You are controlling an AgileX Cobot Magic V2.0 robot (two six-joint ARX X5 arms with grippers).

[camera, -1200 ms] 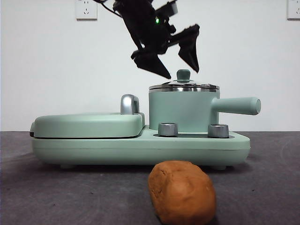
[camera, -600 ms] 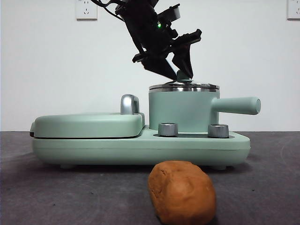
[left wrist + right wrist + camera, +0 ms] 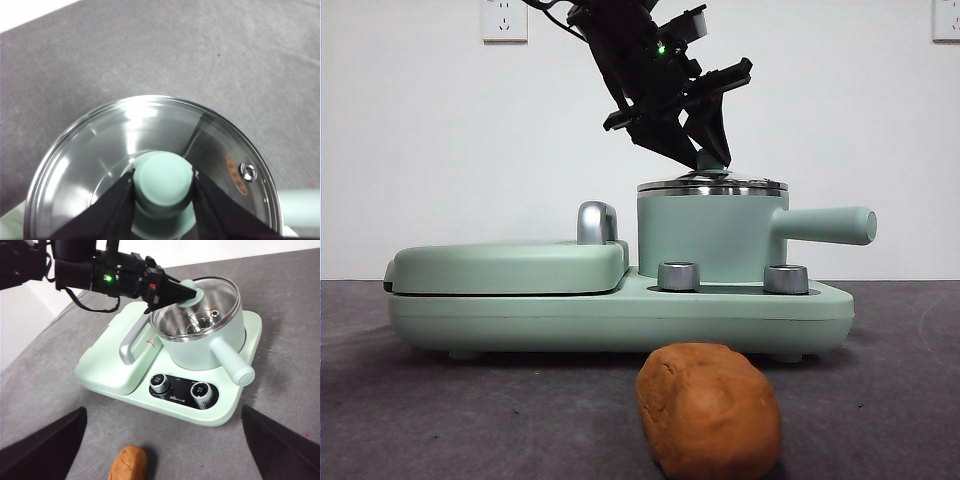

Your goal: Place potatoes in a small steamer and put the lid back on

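The orange-brown potato lies on the dark table in front of the appliance; it also shows in the right wrist view. The mint-green steamer stands on the appliance's right side, handle pointing right. The glass lid sits on it. My left gripper reaches down from above, and in the left wrist view its jaws press both sides of the lid's green knob. My right gripper is open and empty, above the table in front of the appliance.
The mint-green appliance base carries a flat griddle cover with a chrome handle on its left side. Two steel dials face the front. A white wall stands behind.
My left gripper came down from just above the lid, and its jaws closed around the knob. The lid, pot and potato have not moved.
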